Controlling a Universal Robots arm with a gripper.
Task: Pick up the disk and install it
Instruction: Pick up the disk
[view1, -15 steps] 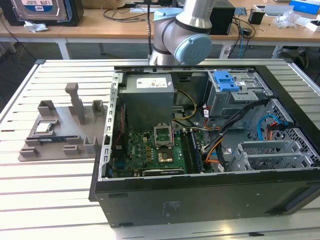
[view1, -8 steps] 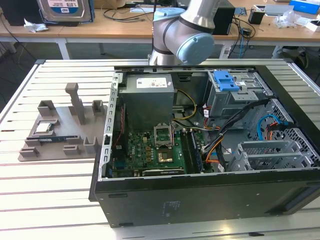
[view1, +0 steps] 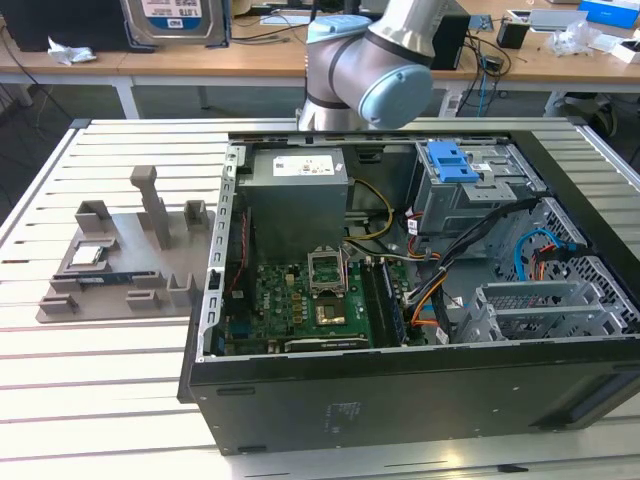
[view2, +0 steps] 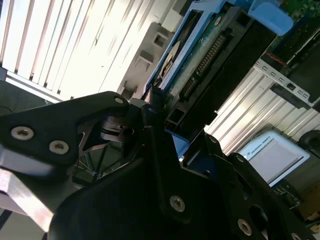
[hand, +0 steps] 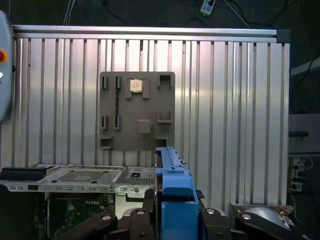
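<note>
In the gripper (view2: 155, 112), the disk (view2: 210, 45) is being held. The black fingers (view2: 160, 150) are closing tight on the edge of its blue plastic frame, one on each side, with no gap showing between finger and frame. In the second wrist view the disk is presenting its underside, with a green circuit board and a row of connector pins. The blue frame is running along its long side and ending in a blue tab at the far corner.

In the first wrist view the disk is showing edge-on, its blue frame standing between the two fingers. It is hanging above the slatted aluminium table (hand: 230, 100) and touching nothing but the gripper. It is sitting over the strip between the grey holder plate (hand: 130, 107) and the rim of the open computer case (view1: 400, 400). A small square chip (hand: 136, 85) is lying in one pocket of the plate, well apart from the disk.

In the exterior view the arm (view1: 370, 60) is rising behind the case and passing out of the picture. The case is lying on its side on the table with its interior exposed. The motherboard (view1: 300, 300) is facing up, and the grey power supply (view1: 298, 200) is sitting beyond it. A blue caddy (view1: 452, 160) is resting in the drive cage towards the exterior view's right. The holder plate is lying on the table just beside the case, on the exterior view's left.
</note>
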